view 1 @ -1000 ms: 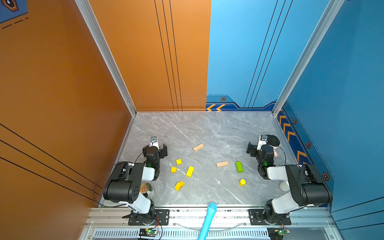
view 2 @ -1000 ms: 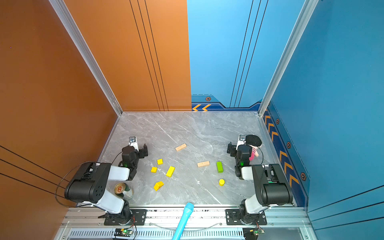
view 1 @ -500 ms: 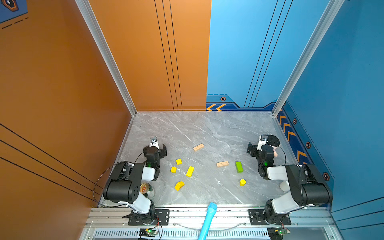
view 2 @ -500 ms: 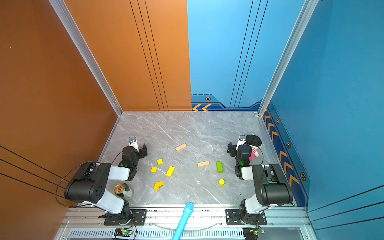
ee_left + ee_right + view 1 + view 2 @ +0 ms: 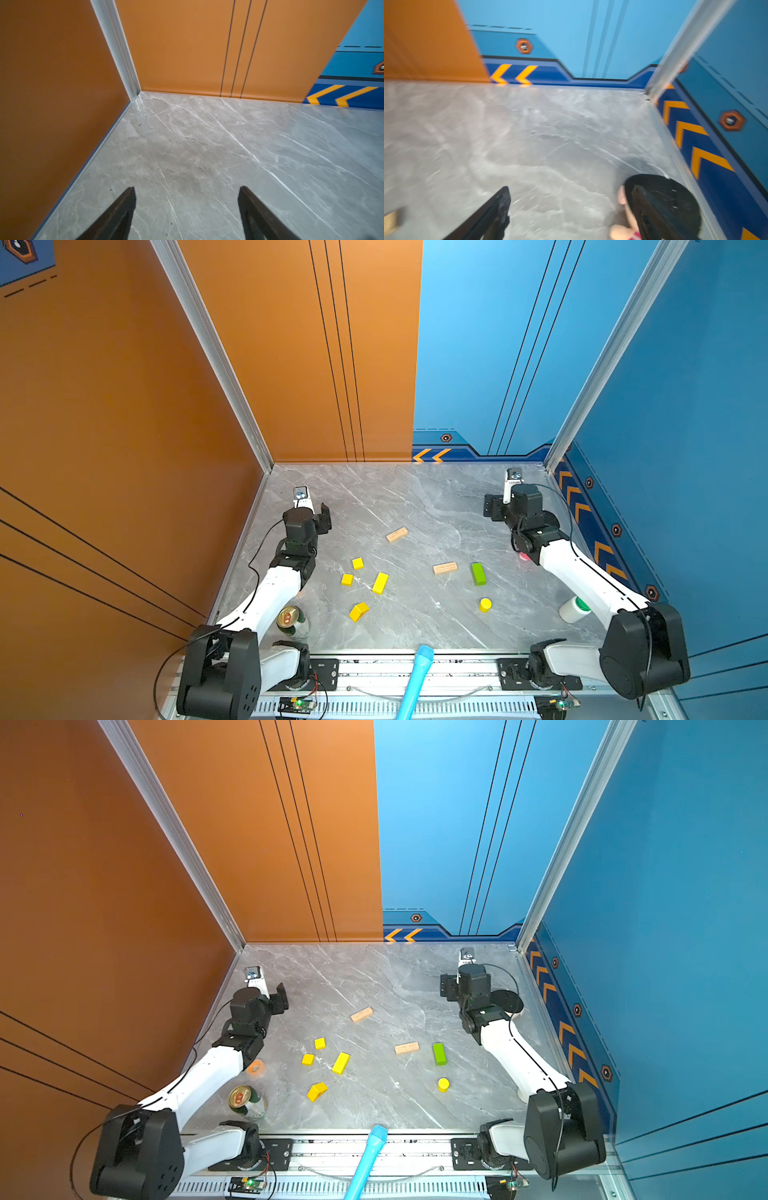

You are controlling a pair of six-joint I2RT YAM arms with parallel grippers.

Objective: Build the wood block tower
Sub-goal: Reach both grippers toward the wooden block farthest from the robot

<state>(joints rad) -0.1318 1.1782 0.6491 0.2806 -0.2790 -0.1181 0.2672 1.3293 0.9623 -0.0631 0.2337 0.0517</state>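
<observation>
Outward from each arm: left claw [image 5: 187,188] and right claw [image 5: 571,188] both stand wide, nothing between the fingers, each near a far corner of the desk [image 5: 415,497]. Well apart from both, the wood blocks lie singly mid-desk: two tan planks [image 5: 397,534] centrally, green bar [image 5: 478,573] and yellow cylinder [image 5: 485,605] toward the right arm, the other yellow pieces [image 5: 380,583] toward the left arm.

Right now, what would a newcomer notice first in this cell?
Nothing is stacked yet: the wood blocks lie scattered on the grey marble table, yellow pieces clustered left of centre, the green bar beside a tan plank to the right. The left gripper and right gripper, both open and empty, point toward the far corners, away from every block. An orange wall meets a blue wall behind.
</observation>
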